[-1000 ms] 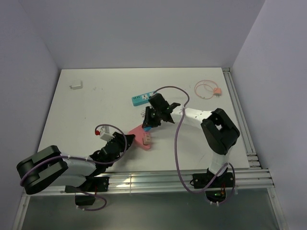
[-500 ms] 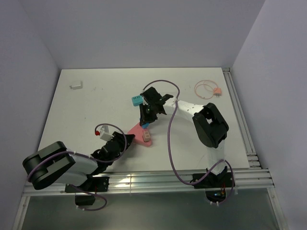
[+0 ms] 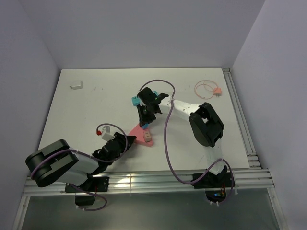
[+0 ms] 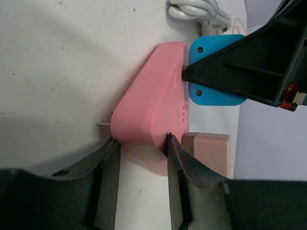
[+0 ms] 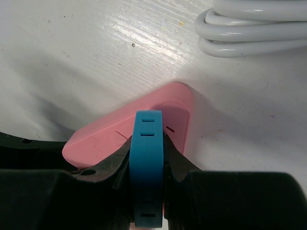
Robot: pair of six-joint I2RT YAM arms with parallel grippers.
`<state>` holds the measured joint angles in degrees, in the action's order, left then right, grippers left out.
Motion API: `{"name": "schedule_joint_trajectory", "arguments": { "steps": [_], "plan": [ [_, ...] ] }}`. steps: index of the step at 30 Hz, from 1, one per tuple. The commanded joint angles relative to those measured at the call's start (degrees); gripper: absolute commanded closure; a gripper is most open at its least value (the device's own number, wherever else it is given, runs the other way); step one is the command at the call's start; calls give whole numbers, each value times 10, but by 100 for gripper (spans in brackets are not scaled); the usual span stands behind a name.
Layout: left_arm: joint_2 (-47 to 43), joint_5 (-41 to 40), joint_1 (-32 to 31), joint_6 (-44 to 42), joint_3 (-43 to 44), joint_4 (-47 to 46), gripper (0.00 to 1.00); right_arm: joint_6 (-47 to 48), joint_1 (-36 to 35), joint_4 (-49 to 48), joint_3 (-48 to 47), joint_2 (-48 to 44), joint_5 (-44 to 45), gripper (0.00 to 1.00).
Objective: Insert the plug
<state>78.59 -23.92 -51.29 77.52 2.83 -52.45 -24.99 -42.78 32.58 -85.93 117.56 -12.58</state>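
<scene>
Left wrist view: left claw clamps the pink socket block; right claw grips the blue plug.

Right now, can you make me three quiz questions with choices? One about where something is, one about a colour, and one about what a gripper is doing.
1. Where on the table is the white adapter?
A. near right corner
B. far left corner
C. far right corner

2. What colour is the plug in the right gripper?
A. blue
B. green
C. yellow

3. What is the left gripper doing?
A. hanging open, holding nothing
B. holding a spoon
C. clamping the pink power strip

Answers:
1 B, it lies by the far left corner in the top view.
2 A, blue shows between the fingers.
3 C, a finger presses each side of the strip.
</scene>
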Motion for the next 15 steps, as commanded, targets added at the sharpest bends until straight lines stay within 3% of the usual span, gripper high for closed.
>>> {"name": "schedule_joint_trajectory", "arguments": {
  "steps": [1, 6, 8, 12, 15],
  "plan": [
    [14, 106, -11, -82, -12, 91, 100, 4, -28, 31, 48, 80, 39, 100],
    [31, 124, 0, -90, -4, 90, 100, -22, -28, -2, 65, 9, 33, 98],
    [36, 127, 4, -91, -5, 82, 100, -26, -28, -4, 61, -7, 32, 85],
    [48, 132, 7, -94, -2, 74, 100, -25, -28, 3, 52, -17, 37, 78],
    [60, 140, 7, -96, -1, 62, 100, -24, -28, -1, 59, -25, 34, 61]
  ]
}}
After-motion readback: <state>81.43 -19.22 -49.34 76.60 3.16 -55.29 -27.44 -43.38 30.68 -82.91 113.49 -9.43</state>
